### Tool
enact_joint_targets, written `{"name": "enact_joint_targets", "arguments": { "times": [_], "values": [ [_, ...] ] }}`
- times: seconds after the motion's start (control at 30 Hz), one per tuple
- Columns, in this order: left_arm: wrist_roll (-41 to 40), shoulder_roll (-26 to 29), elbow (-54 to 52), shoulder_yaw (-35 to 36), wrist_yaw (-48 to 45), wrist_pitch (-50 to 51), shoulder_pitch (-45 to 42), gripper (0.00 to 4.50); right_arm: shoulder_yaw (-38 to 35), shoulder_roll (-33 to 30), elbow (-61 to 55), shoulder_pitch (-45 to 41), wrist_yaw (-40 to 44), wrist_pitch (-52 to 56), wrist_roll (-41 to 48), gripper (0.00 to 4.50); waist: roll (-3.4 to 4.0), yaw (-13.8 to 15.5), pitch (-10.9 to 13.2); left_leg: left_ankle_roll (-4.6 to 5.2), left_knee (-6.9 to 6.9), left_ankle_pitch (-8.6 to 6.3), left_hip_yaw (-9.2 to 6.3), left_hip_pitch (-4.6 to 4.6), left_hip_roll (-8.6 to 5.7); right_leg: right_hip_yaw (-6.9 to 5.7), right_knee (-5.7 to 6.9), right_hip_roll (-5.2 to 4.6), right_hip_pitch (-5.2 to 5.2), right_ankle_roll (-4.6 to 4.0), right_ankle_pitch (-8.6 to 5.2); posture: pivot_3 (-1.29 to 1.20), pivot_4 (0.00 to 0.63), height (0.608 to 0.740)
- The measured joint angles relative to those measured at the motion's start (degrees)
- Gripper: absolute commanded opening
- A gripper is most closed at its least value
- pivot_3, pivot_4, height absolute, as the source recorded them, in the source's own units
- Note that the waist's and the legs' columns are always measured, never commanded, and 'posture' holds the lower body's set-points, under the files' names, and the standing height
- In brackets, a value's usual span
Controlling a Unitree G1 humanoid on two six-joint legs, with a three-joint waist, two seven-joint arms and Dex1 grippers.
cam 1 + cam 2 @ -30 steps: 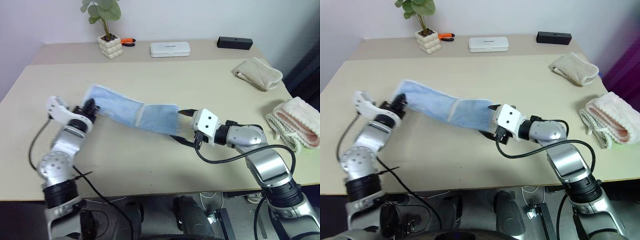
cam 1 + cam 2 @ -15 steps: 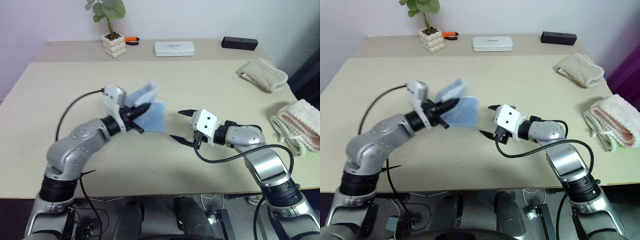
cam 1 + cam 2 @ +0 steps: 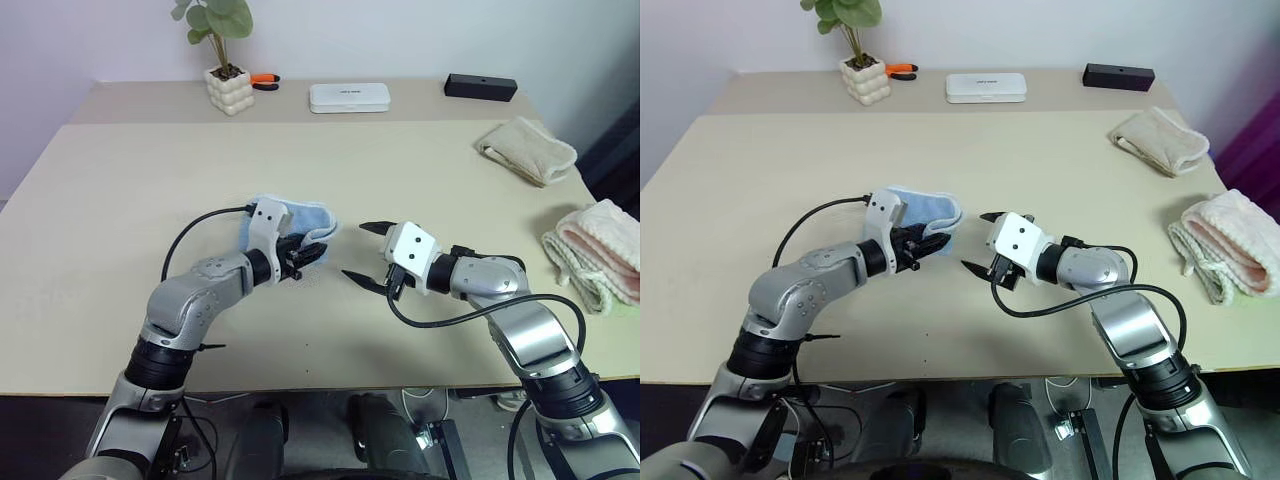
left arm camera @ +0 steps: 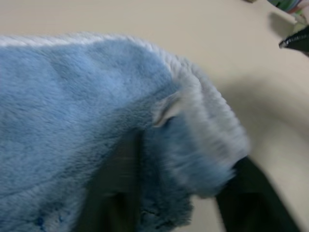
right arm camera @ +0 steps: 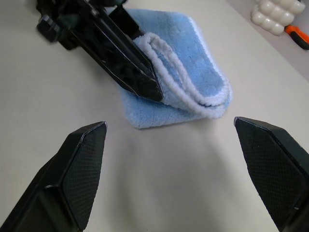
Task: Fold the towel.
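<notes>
Between the left gripper's (image 3: 930, 243) partly parted jaws: upper layer of towel (image 3: 925, 212), doubled over at mid-table. Right gripper (image 3: 978, 242): spread wide, empty, just beside. Advisable: release fully, withdraw level, avoid dragging the fold.

I stand in a plain office or lab: beige desk (image 3: 420, 140), bare wall, potted plant (image 3: 222, 60), white case (image 3: 348, 97)

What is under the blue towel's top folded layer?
Under the towel's looped top layer lies its flat bottom layer on the table. The left gripper reaches alongside; its fingertips' hold is hidden.
</notes>
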Motion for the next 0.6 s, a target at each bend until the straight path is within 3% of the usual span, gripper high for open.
{"name": "enact_joint_targets", "arguments": {
  "times": [0.13,0.2,0.27,0.3,0.47,0.6],
  "values": [
    [-4.6,1.3,-4.0,7.5,-0.2,3.2,2.2,3.75,-0.2,0.9,-0.1,-0.3,-0.4,0.8,0.5,4.34,0.00,-0.1,0.0,0.00,0.00,0.00,0.00,0.01,0.01,0.00,0.01,0.00,0.00,0.00,0.00,0.00,0.150,0.737],
    [-7.8,3.4,-6.4,12.2,-0.7,4.8,4.8,3.79,-1.0,2.4,-0.2,-0.6,-1.2,2.5,1.7,3.80,0.00,-0.3,0.0,0.00,-0.02,0.00,0.00,0.02,0.02,0.00,0.03,0.00,-0.02,0.00,0.00,0.00,0.150,0.737],
    [-11.4,5.9,-8.9,18.1,-1.5,6.1,8.1,3.30,-1.9,3.7,-0.2,-1.2,-2.0,4.2,2.8,3.10,0.02,-0.3,0.0,0.00,-0.02,0.00,-0.01,0.02,0.03,-0.01,0.08,0.00,-0.03,0.00,0.00,0.00,0.150,0.737],
    [-12.0,6.7,-9.7,20.7,-1.5,6.0,9.0,2.96,-2.0,4.3,-0.2,-1.8,-2.5,5.2,3.0,2.52,0.02,-0.2,0.0,0.00,0.00,0.00,-0.01,0.02,0.03,-0.01,0.08,0.00,-0.03,0.00,0.00,0.00,0.150,0.737],
    [-9.3,8.1,-10.0,24.4,0.7,2.3,9.0,0.56,-1.9,8.5,0.1,-6.1,-4.6,8.1,4.3,0.04,0.00,0.5,0.0,-0.01,0.06,0.00,0.00,0.02,-0.02,-0.02,-0.01,-0.06,0.08,-0.05,-0.01,0.00,0.150,0.737],
    [-1.3,5.2,-3.8,18.5,2.8,-3.0,3.9,0.56,-0.1,16.2,8.5,-12.6,-7.7,9.5,3.8,0.04,0.00,0.2,0.0,-0.05,0.04,0.03,0.01,0.05,-0.04,-0.01,-0.03,-0.04,0.08,-0.08,0.07,0.00,0.150,0.737]
  ]
}}
